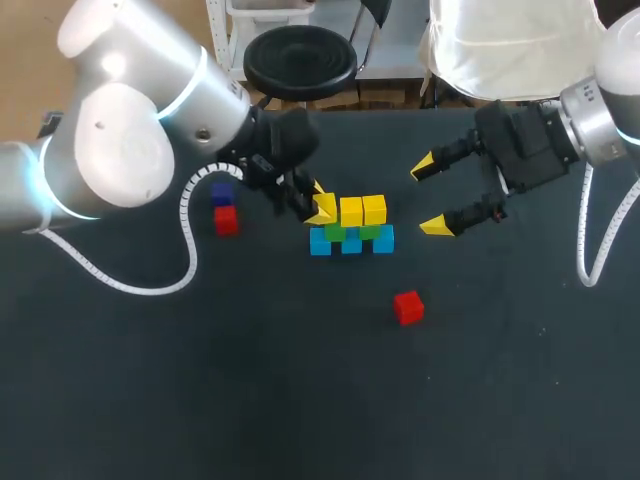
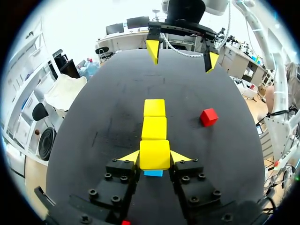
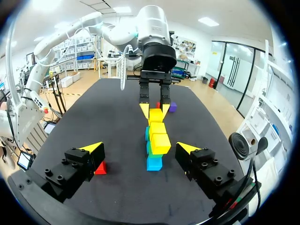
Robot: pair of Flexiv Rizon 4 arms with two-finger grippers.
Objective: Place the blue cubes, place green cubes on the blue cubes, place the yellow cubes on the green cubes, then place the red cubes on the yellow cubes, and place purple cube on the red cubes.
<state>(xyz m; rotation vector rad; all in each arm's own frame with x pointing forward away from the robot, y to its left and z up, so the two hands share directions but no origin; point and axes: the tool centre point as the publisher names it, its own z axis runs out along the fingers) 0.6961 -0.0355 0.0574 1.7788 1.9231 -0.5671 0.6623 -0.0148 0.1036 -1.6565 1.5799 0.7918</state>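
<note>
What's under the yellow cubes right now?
Green cubes, resting on a row of blue cubes. The yellow cubes and left gripper cover most of the green layer, so its count is unclear.

Yellow cubes (image 1: 362, 211), green cubes (image 1: 335, 233), blue cubes (image 1: 350, 243).
</note>
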